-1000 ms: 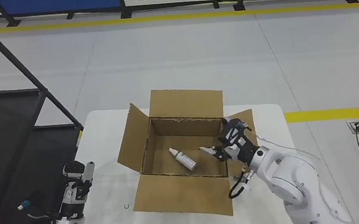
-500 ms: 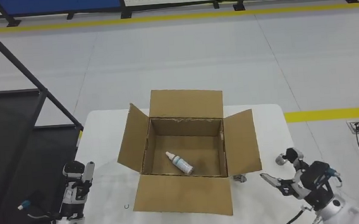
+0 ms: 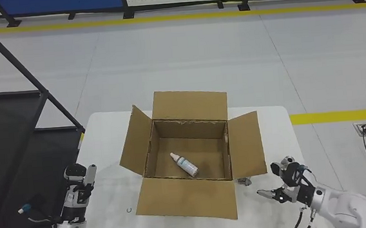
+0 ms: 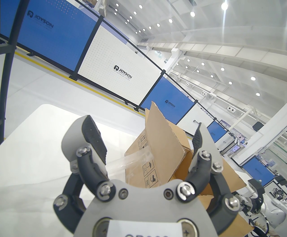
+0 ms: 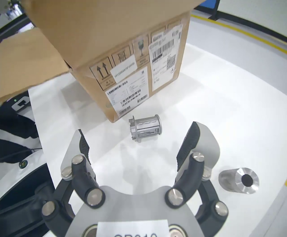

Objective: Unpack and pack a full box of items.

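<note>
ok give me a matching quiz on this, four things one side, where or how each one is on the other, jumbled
Things:
1. spray bottle
2. slotted metal part
3. plain metal cylinder
4. left gripper

Place or state:
A. open, holding nothing
B. lying inside the cardboard box
C. on the table, close to the box's corner
D. on the table beside the right gripper, farther from the box

Pairs: 1-B, 2-C, 3-D, 4-A

A white table (image 3: 108,152) stands on grey floor (image 3: 185,56), a black frame (image 3: 39,93) beside it, blue panels (image 3: 58,2) behind yellow line (image 3: 162,17).
</note>
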Robot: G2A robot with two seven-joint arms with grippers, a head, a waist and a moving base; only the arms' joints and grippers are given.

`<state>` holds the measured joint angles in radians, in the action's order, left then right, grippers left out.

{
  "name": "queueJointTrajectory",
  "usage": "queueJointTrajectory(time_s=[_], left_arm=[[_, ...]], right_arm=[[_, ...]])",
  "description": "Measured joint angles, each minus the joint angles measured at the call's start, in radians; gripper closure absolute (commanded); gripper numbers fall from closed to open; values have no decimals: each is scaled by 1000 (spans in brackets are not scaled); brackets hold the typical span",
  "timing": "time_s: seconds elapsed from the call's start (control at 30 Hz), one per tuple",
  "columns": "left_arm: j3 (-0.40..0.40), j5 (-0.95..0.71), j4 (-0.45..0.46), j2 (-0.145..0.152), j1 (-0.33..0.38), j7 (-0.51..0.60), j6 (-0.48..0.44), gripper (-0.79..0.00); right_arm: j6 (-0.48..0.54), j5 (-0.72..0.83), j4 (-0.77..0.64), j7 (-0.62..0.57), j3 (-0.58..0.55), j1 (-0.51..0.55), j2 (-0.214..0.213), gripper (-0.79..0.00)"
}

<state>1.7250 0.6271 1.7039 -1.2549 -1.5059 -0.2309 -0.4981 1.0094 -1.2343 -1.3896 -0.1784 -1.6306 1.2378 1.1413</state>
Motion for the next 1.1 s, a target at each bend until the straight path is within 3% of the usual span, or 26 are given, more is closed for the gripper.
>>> queueJointTrajectory(time_s=[0.4,1.1], left_arm=[[0,0,0,0,0,0,0,-785],[0,0,0,0,0,0,0,-785]], right_arm=[[3,-158,260,111,224,-227,-37,-785],[-29,-171,239,113,266,-227,-44,-785]])
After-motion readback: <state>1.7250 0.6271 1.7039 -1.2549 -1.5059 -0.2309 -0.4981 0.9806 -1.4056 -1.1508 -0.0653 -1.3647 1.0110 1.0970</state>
